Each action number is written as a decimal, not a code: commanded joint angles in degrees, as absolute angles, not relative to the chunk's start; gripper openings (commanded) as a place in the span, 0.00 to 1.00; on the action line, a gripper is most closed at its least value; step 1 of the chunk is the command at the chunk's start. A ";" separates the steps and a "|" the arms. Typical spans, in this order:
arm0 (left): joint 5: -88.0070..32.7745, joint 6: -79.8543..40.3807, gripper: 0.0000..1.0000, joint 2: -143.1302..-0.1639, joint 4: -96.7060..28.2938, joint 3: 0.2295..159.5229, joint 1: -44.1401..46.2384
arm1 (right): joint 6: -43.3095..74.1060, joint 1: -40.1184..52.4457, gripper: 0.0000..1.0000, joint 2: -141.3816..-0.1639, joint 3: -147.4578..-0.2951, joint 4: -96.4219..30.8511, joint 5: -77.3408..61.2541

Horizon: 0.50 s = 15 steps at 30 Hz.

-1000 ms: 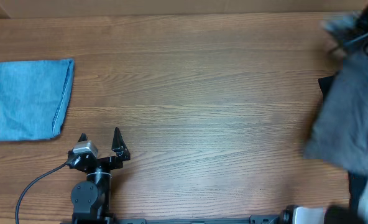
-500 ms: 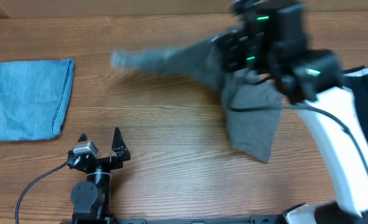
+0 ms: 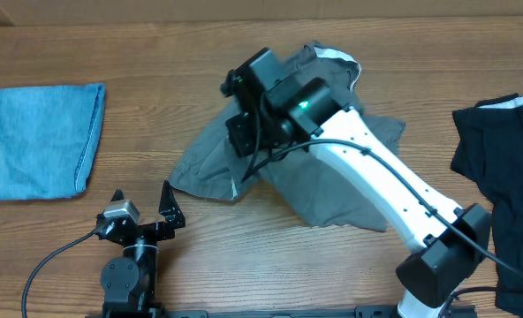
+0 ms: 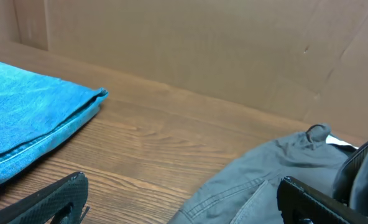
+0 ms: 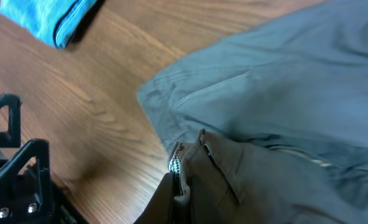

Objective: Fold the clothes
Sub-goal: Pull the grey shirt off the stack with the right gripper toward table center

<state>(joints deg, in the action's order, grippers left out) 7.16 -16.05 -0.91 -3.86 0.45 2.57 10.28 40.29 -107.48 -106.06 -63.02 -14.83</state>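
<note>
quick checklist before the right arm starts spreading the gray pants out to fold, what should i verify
1. Gray pants on the table: ok, they lie mid-table.
2. Pants flat enough to fold: not ok, they are crumpled and bunched under the arm.
3. Right gripper hold on the pants: ok, its shut fingers pinch the cloth in the right wrist view.
4. Left gripper free: ok, open and empty, close to the pants' near corner.
5. Folded denim out of the way: ok, apart at the far left.
6. Black garment out of the way: ok, at the right edge, apart from the pants.
</note>
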 commanded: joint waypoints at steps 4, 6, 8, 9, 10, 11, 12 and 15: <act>7.90 -14.76 1.00 -0.73 -3.64 0.27 2.22 | 12.27 41.52 0.04 -107.02 -106.43 -68.16 -11.90; 7.90 -14.76 1.00 -0.73 -3.64 0.27 2.22 | 12.34 41.52 0.04 -107.02 -106.43 -70.46 -10.22; 7.90 -14.76 1.00 -0.73 -3.64 0.27 2.22 | 12.71 41.52 0.04 -107.02 -106.28 -71.50 -10.15; 7.90 -14.79 1.00 -0.73 -3.64 0.27 2.22 | 13.72 41.58 0.04 -107.02 -105.86 -71.59 -10.11; 7.90 -14.79 1.00 -0.73 -3.64 0.27 2.22 | 14.35 41.74 0.04 -107.02 -105.19 -71.61 -10.20; 7.90 -14.76 1.00 -0.73 -3.64 0.27 2.22 | 14.87 41.89 0.04 -107.02 -104.40 -71.50 -10.09; 7.90 -14.79 1.00 -0.73 -3.64 0.27 2.22 | 15.07 42.02 0.04 -107.02 -103.09 -71.18 -10.11; 7.90 -14.79 1.00 -0.73 -3.64 0.27 2.22 | 15.31 42.17 0.04 -107.02 -99.11 -69.60 -10.20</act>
<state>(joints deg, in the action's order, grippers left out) 7.16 -16.05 -0.91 -3.86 0.45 2.57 13.91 41.76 -107.53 -103.33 -70.83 -11.11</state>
